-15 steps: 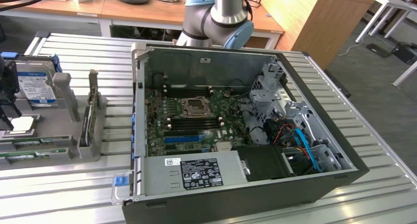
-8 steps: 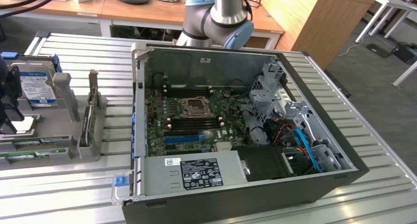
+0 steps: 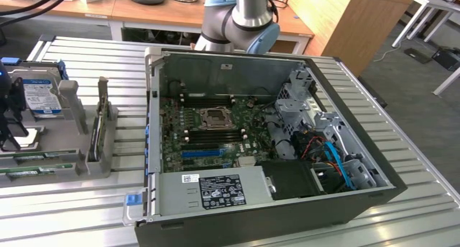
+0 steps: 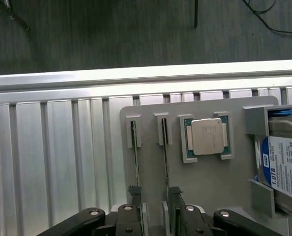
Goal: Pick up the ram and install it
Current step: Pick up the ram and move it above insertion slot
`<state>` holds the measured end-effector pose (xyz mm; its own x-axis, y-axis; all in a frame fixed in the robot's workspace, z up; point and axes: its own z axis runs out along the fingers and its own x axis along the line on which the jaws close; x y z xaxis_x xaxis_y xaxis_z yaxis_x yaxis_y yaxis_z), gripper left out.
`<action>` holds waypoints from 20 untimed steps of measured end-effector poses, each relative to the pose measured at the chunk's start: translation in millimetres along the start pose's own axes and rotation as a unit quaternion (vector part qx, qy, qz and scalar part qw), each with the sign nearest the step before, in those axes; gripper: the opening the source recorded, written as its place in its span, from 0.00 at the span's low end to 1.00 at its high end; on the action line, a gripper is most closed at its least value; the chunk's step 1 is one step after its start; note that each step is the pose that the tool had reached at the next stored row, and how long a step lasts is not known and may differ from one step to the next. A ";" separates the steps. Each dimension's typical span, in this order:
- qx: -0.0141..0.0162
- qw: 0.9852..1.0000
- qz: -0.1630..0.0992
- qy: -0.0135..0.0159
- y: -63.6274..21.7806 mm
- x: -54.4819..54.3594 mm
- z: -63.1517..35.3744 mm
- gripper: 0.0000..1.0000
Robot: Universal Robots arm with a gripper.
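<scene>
While the fingers [image 4: 176, 209] stand apart and hold nothing, we see them just above one end of two green sticks that stand on edge in slots of a grey holder [image 4: 224, 191]: the ram [image 4: 165, 157] and a second ram [image 4: 135, 152] beside it (we cannot tell whether either finger touches a stick). On the same holder we find a CPU [image 4: 208, 137] in its own pocket just beside the ram, and past it a hard drive [image 4: 283, 167] with a blue-and-white label. The holder rests on the slatted tabletop [image 4: 47, 162]; in the exterior view an open PC case [image 3: 237, 75] sits on that tabletop toward the exterior view's right, its motherboard [image 3: 248, 134] bare
</scene>
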<state>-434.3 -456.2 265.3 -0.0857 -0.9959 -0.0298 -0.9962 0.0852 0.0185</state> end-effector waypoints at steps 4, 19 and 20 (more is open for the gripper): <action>0.000 1.000 0.000 0.000 0.0 0.1 4.1 0.36; 0.000 1.000 0.000 0.000 -0.1 0.4 12.7 0.36; 0.000 1.000 0.000 0.000 -0.1 0.7 12.8 0.36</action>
<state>-434.5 -456.6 252.5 -0.0856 -0.9959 -0.0299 -0.9962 0.0851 0.0181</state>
